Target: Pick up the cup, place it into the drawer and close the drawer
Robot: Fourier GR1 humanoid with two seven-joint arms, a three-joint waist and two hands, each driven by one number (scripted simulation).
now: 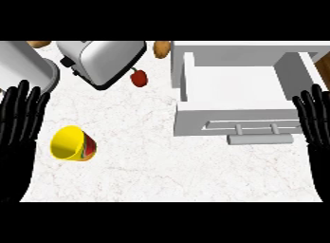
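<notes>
Seemingly light and rigid, the small yellow cup [72,144] is standing upright (pinching its rim looks best); left hand [13,122] and right hand [323,122] are resting, fingers straight.

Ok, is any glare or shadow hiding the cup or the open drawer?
Head view: no glare on the yellow cup, which stands out on the pale counter; head view: the white drawer is evenly lit, with only faint shading along its walls, so its edges contrast weakly.
</notes>
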